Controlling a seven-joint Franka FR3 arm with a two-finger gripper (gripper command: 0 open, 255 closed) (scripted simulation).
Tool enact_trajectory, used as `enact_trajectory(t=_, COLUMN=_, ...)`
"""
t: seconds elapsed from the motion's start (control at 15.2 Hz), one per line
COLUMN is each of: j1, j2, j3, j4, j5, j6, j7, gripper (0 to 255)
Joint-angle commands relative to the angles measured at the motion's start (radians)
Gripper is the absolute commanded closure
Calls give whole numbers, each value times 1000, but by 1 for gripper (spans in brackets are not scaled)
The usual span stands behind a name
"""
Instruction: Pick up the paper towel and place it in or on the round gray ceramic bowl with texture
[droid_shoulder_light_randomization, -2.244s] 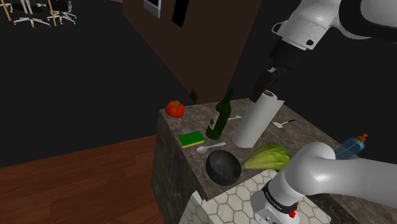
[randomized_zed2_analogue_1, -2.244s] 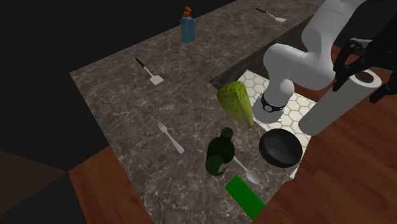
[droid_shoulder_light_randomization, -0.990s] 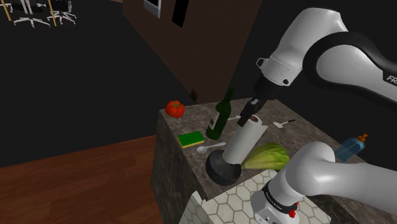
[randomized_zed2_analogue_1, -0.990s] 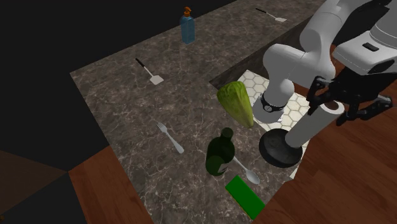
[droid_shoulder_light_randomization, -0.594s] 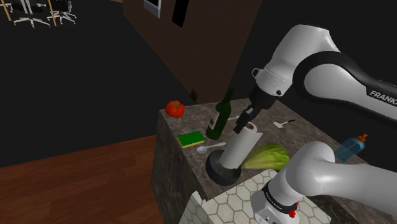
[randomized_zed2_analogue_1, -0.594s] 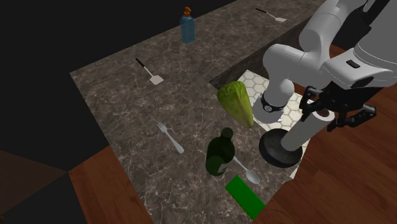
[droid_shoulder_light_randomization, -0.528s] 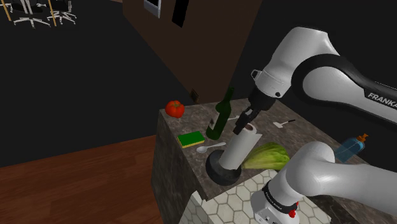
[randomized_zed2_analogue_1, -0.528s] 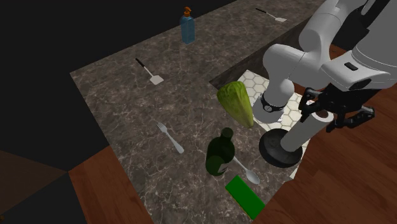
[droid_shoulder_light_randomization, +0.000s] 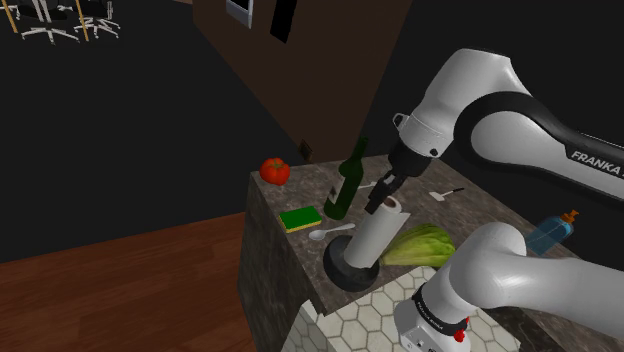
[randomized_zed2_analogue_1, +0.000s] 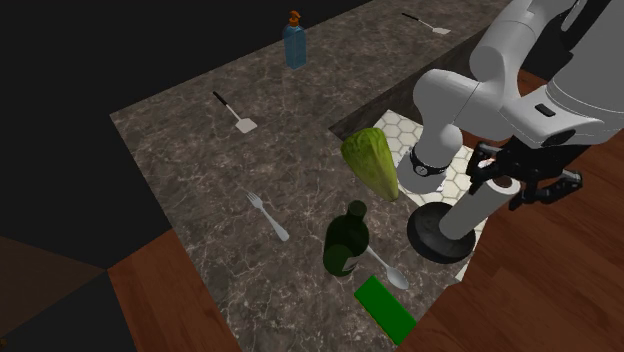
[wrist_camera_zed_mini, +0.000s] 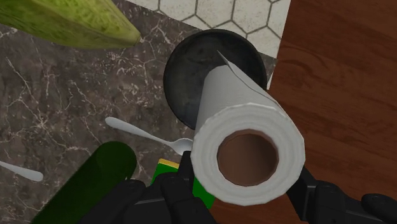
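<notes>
Your end effector (wrist_camera_zed_mini: 245, 191) is pinching the upper end of the white paper towel (wrist_camera_zed_mini: 236, 102) roll. Its black fingers (wrist_camera_zed_mini: 175, 189) are pressing in from both sides, and the brown core is facing the wrist camera. The roll is hanging tilted, with its lower end dipping inside the rim of the dark round bowl (wrist_camera_zed_mini: 184, 76); you cannot tell whether it is touching the bottom. The bowl is sitting at a corner of the marbled counter (randomized_zed2_analogue_1: 200, 170), just beside the hexagon-tiled stand (randomized_zed2_analogue_1: 400, 127). Near the bowl a spoon (randomized_zed2_analogue_1: 388, 270) is lying flat, a green sponge (randomized_zed2_analogue_1: 385, 308) is resting at the counter's edge, and a dark green bottle (randomized_zed2_analogue_1: 347, 240) is standing upright between them and the lettuce (randomized_zed2_analogue_1: 372, 163). Farther out you are seeing a fork (randomized_zed2_analogue_1: 268, 216), then a spatula (randomized_zed2_analogue_1: 235, 112), and a blue bottle (randomized_zed2_analogue_1: 294, 42) standing well apart. A tomato (droid_shoulder_light_randomization: 275, 171) is sitting at the counter's far corner in the shoulder view
</notes>
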Motion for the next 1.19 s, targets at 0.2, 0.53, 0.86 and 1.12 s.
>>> enact_trajectory(t=0.2, j1=0, j2=0, j3=0, j4=0, j5=0, j6=0, j7=0, gripper=0)
enact_trajectory(t=0.53, j1=-13, j2=16, j3=-33, j4=104, j5=-31, j6=-89, j7=4, gripper=0)
enact_trajectory(t=0.86, j1=-16, j2=22, j3=-40, j4=133, j5=-38, j6=-111, j7=5, gripper=0)
enact_trajectory(t=1.12, j1=-16, j2=22, j3=-40, j4=133, j5=-38, j6=-111, j7=5, gripper=0)
